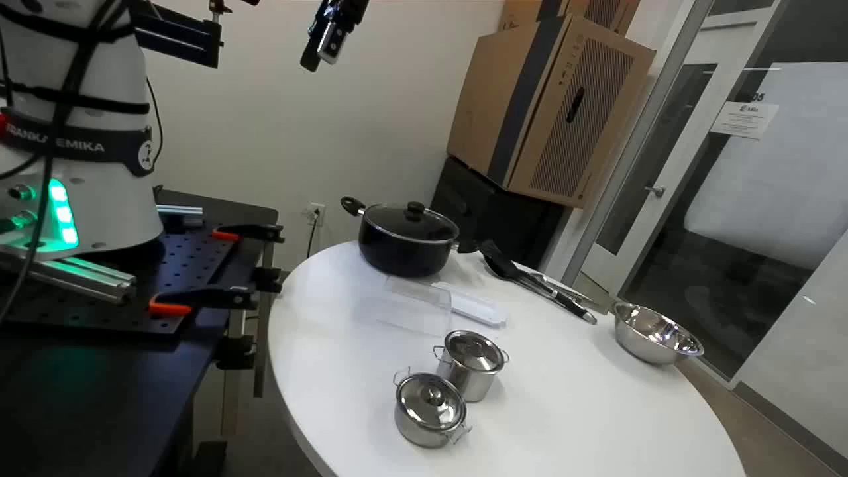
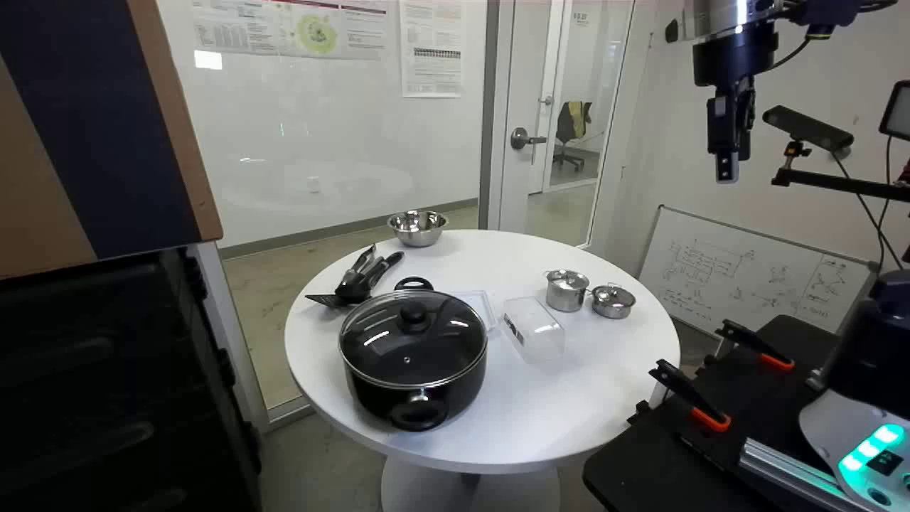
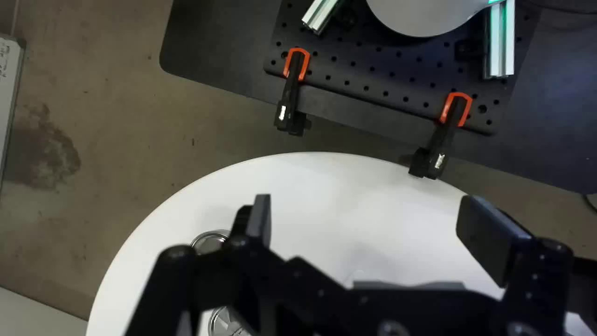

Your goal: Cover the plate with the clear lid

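The clear lid [image 1: 414, 306] is a transparent box-shaped cover lying on the white round table, also seen in an exterior view [image 2: 534, 333]. The plate [image 1: 472, 305] is a low, pale rectangular dish beside the lid; in an exterior view [image 2: 480, 307] it is partly hidden behind the black pot. The lid is off the plate. My gripper [image 3: 366, 210] is open and empty in the wrist view. It hangs high above the table in both exterior views [image 1: 320, 56] [image 2: 729, 156], well apart from lid and plate. In the wrist view a faint edge, possibly the lid, shows by the gripper body.
A black pot with a glass lid [image 2: 414, 348] stands close to the plate. Two small steel pots [image 1: 472, 363] [image 1: 430, 409] stand near the lid. Black utensils [image 1: 530, 281] and a steel bowl [image 1: 652, 334] lie farther off. Clamps [image 3: 291, 93] hold the robot's base plate.
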{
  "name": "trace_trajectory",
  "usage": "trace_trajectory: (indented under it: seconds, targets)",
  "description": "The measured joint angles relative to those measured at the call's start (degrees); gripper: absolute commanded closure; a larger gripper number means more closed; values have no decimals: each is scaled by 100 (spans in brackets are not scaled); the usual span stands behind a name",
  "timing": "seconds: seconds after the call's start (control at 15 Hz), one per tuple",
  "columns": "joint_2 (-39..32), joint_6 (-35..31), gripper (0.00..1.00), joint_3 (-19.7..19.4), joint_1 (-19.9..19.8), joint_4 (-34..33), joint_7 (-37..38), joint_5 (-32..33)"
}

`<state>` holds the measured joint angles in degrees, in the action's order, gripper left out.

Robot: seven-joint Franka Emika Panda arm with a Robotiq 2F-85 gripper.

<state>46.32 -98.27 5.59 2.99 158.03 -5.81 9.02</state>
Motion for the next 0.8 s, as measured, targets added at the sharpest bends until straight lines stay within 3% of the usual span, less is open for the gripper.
trace_trajectory:
  seconds: [0.8]
  targets:
    - [-7, 0, 0, -22, 5, 0, 52, -14]
